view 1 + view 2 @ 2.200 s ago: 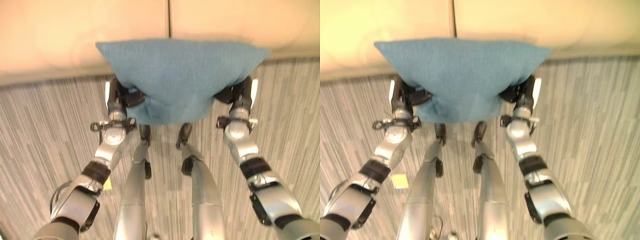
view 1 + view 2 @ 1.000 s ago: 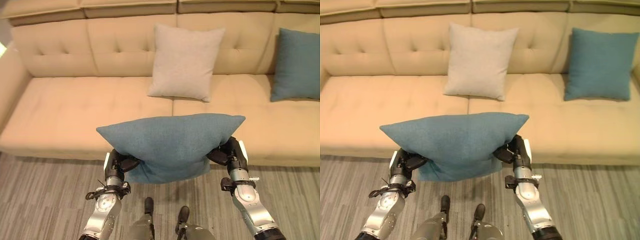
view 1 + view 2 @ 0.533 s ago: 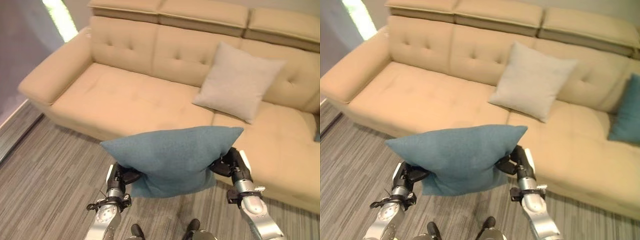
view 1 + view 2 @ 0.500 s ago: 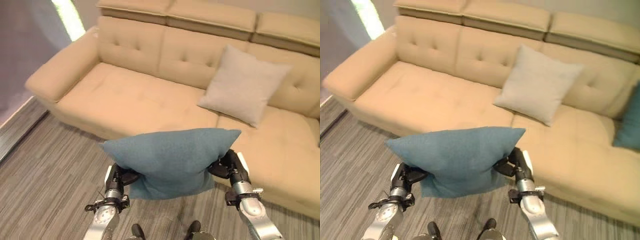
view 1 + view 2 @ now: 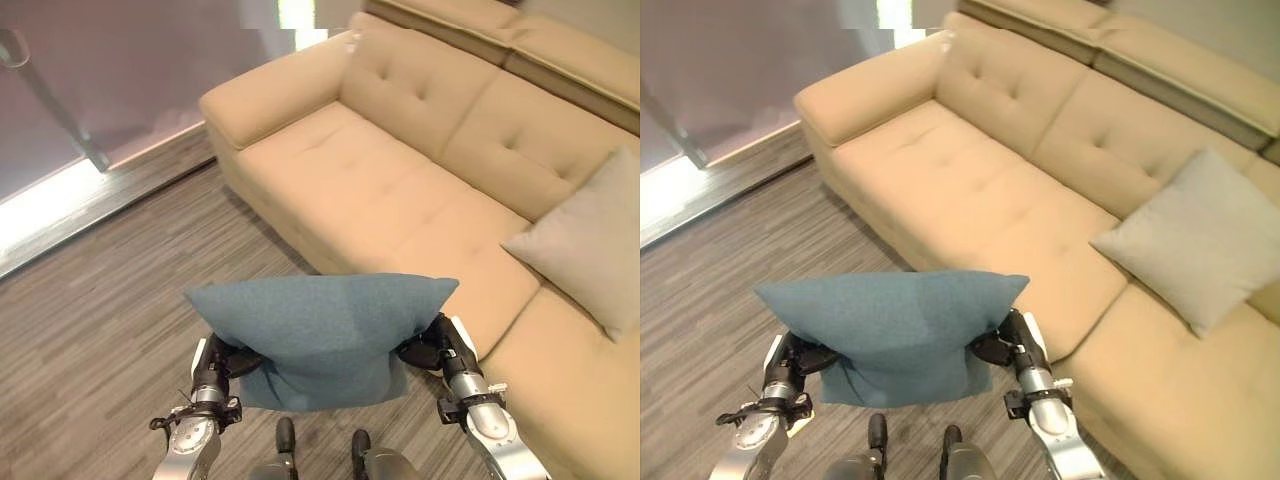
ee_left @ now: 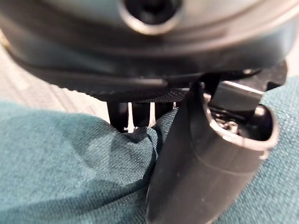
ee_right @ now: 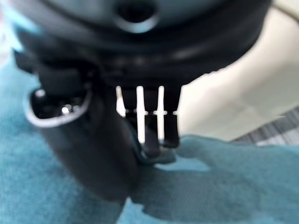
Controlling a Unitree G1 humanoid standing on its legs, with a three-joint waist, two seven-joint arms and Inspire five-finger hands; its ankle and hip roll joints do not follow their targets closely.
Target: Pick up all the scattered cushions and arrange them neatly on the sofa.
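I hold a teal cushion (image 5: pixel 325 330) in the air between both hands, over the floor in front of the beige sofa (image 5: pixel 400 190). My left hand (image 5: pixel 222 360) grips its left end and my right hand (image 5: pixel 432 350) its right end. In the left wrist view the thumb (image 6: pixel 196 163) and fingers pinch the teal cushion (image 6: pixel 65 163). The right wrist view shows the thumb (image 7: pixel 88 140) and fingers closed on the teal cushion (image 7: pixel 210 182) too. A light grey cushion (image 5: pixel 1200 235) leans against the sofa's backrest to the right.
The sofa's left armrest (image 5: pixel 270 90) lies ahead to the left, with a wide bare seat (image 5: pixel 380 190) beside it. Striped grey floor (image 5: pixel 100 300) spreads to the left, up to a bright strip along a wall (image 5: pixel 90 60).
The camera has swung left: the sofa's left armrest and the floor beside it now fill the view, and the grey cushion has slid to the right edge. Both hands still hold the teal cushion.
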